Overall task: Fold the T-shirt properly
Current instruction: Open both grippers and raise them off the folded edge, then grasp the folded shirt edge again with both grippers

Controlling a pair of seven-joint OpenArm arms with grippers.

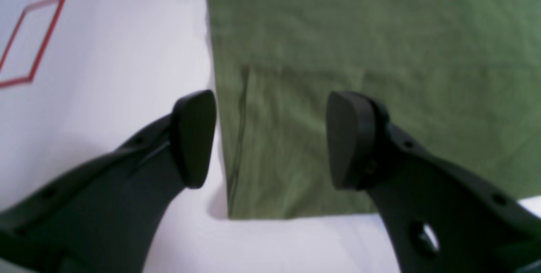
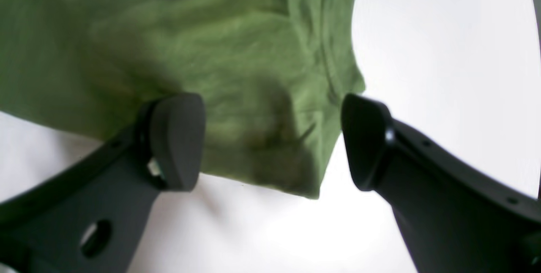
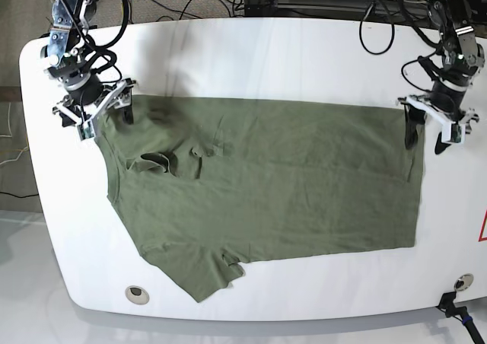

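The olive-green T-shirt (image 3: 289, 176) lies flat on the white table (image 3: 266, 55), collar to the left and hem to the right, with one sleeve (image 3: 199, 272) sticking out at the front. My right gripper (image 3: 105, 123) is open over the shirt's far left corner. In the right wrist view (image 2: 270, 142) that wrinkled corner of the T-shirt (image 2: 236, 74) lies between the two fingers. My left gripper (image 3: 424, 140) is open over the far hem corner. In the left wrist view (image 1: 272, 140) the edge of the T-shirt (image 1: 338, 45) runs between the fingers. Neither gripper holds cloth.
A red tape outline (image 1: 31, 40) is marked on the table beside the hem, and it shows at the right edge in the base view (image 3: 482, 226). Cables (image 3: 198, 1) run behind the table. A round grommet (image 3: 136, 294) sits near the front left edge.
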